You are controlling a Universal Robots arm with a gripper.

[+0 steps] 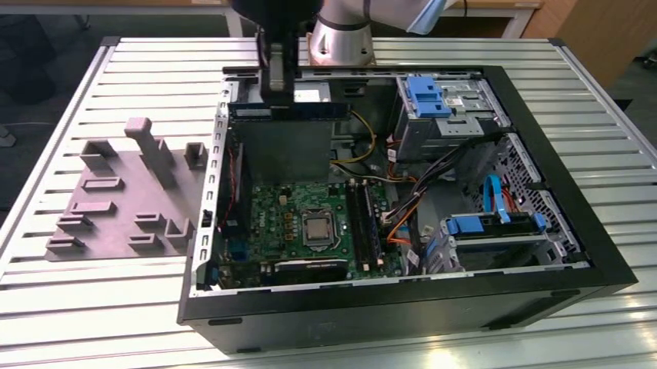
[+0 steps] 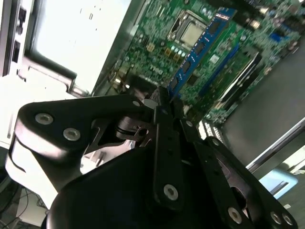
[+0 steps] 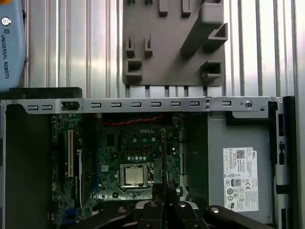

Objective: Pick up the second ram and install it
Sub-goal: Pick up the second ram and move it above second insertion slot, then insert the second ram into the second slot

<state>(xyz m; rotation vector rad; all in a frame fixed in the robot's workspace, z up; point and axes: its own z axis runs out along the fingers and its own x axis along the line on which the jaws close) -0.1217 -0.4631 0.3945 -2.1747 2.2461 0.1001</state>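
the arm reaches down from the far side of the desk (image 1: 103, 323), its wrist upright over the far end of the open computer case (image 1: 411, 300). the end effector (image 1: 277, 94) hangs straight down above the case, with the motherboard (image 1: 277, 215) lying flat below and nearer. the second ram (image 1: 288, 110) hangs well above the board and touches nothing in the case. it stands on its long edge, roughly level, and its long axis runs from the exterior view's left to the exterior view's right. in the first wrist view the second ram (image 3: 163, 157) shows edge-on as a thin dark line over the motherboard (image 3: 119, 143), just beside the square silver processor (image 3: 133, 175). in the second wrist view its blue strip (image 2: 200, 47) with black chips stretches away from the end effector (image 2: 164, 102). the fingers (image 2: 167, 143) are closed tight on the strip's upper edge near its middle, and one end sticks out well past them. the gray fixture (image 1: 123, 192) sits on the desk outside the case at the exterior view's left, well apart from the end effector.
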